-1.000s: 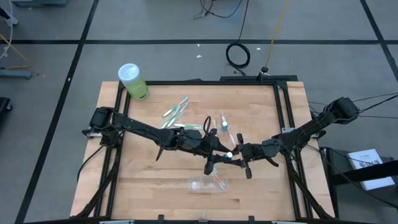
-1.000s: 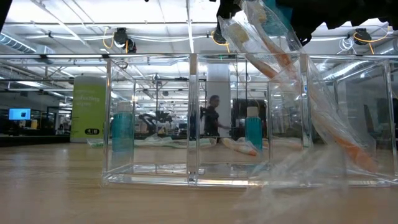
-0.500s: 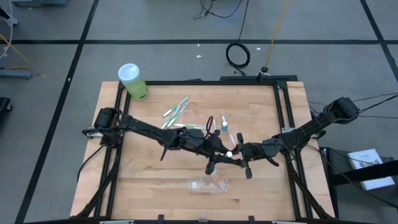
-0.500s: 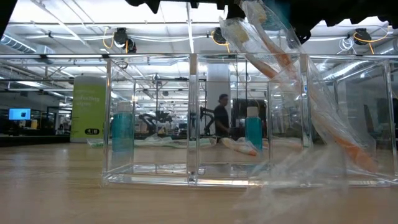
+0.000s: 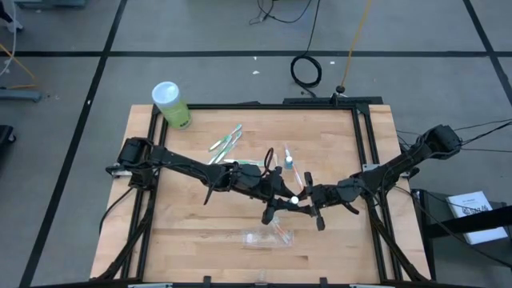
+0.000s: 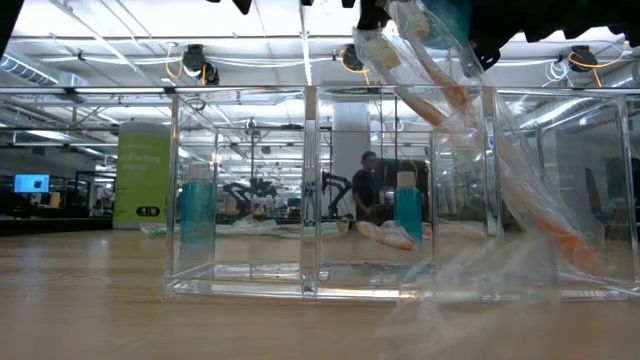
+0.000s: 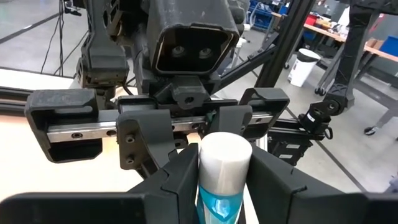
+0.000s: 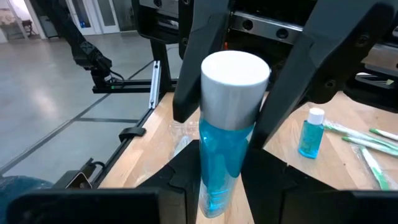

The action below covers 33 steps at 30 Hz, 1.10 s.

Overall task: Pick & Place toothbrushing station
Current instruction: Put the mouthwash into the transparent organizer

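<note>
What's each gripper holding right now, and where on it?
Both hold one blue tube: the left gripper clamps its white cap, the right gripper its blue body, meeting mid-table.

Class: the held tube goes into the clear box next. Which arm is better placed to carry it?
Probably left. Left gripper and right gripper both clamp the blue tube mid-table, but the clear box lies nearer the left arm's end.

Blue tube [image 7: 224,180]: lower body cut off by frame edge. Both arms cut off above clear organizer [image 6: 330,190].
</note>
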Each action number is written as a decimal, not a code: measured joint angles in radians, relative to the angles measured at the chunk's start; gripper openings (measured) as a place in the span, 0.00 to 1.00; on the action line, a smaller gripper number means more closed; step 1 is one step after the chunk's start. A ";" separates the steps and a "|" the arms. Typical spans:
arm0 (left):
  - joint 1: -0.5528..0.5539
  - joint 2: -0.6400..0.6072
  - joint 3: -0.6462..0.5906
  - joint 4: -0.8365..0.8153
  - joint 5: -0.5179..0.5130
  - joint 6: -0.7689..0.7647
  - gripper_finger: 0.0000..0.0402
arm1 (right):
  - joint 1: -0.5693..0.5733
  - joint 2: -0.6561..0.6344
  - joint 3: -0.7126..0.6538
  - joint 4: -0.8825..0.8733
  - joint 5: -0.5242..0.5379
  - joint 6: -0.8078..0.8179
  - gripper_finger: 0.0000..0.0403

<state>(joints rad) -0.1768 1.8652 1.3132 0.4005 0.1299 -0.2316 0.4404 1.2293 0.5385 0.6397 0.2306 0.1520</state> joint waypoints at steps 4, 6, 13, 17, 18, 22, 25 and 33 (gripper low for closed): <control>0.000 0.000 0.000 0.015 0.000 -0.006 0.32 | 0.000 0.000 0.000 0.002 0.000 0.000 0.23; 0.000 0.000 0.000 0.019 0.000 -0.006 0.32 | 0.000 0.000 0.000 0.002 0.000 0.001 0.23; 0.001 0.000 0.000 0.019 0.000 -0.002 0.31 | 0.000 0.000 -0.001 -0.001 0.000 0.005 0.23; 0.001 0.000 0.000 0.019 0.000 0.008 0.25 | 0.000 0.000 -0.001 0.000 -0.001 0.018 0.23; 0.001 0.000 0.000 0.019 0.000 0.008 0.25 | 0.000 0.000 -0.001 0.000 -0.002 0.020 0.23; 0.001 0.000 0.000 0.019 0.000 0.016 0.25 | 0.000 0.000 -0.001 -0.002 -0.001 0.035 0.26; 0.001 -0.001 0.000 0.022 0.000 0.018 0.25 | 0.000 0.000 -0.001 -0.030 -0.002 0.047 0.33; -0.021 -0.068 0.002 -0.025 0.002 0.084 0.25 | 0.003 -0.041 -0.004 -0.134 0.000 0.096 0.58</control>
<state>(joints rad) -0.1978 1.7969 1.3148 0.3756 0.1318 -0.1475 0.4431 1.1888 0.5343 0.5058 0.2305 0.2476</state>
